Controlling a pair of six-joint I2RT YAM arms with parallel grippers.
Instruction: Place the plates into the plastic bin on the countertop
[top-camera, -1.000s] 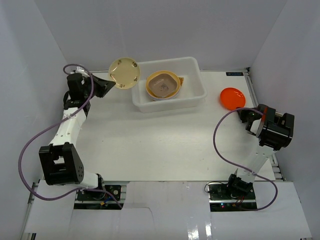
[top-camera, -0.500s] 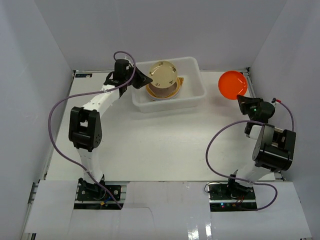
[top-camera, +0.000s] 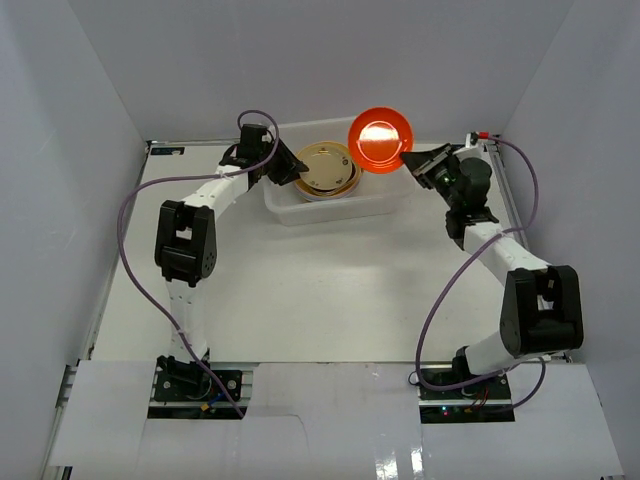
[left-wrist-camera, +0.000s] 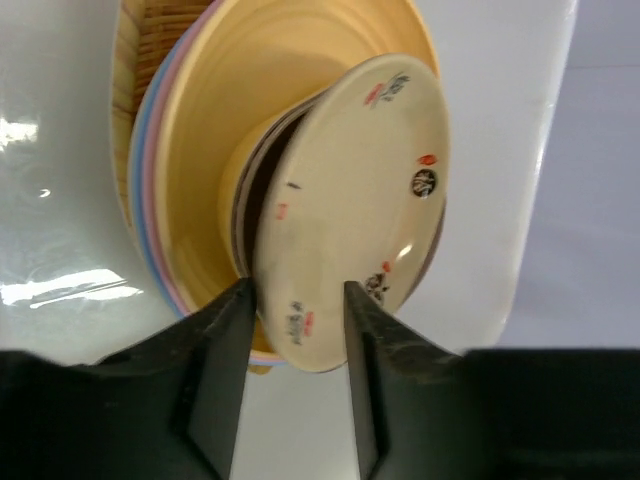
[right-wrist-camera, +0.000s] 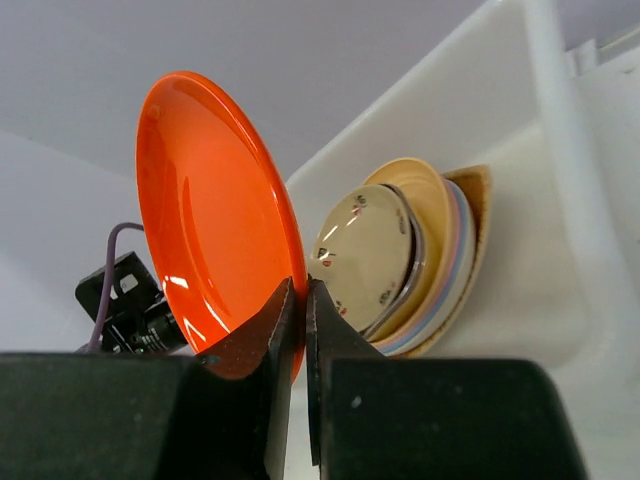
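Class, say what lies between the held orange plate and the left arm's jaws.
The stack of plates inside the plastic bin, clearest in the top view.

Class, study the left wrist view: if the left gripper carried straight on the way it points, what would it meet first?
The left gripper would meet the cream plate first: its rim sits right between the open fingertips, leaning on the stack of plates in the plastic bin. Exact depth is unclear.
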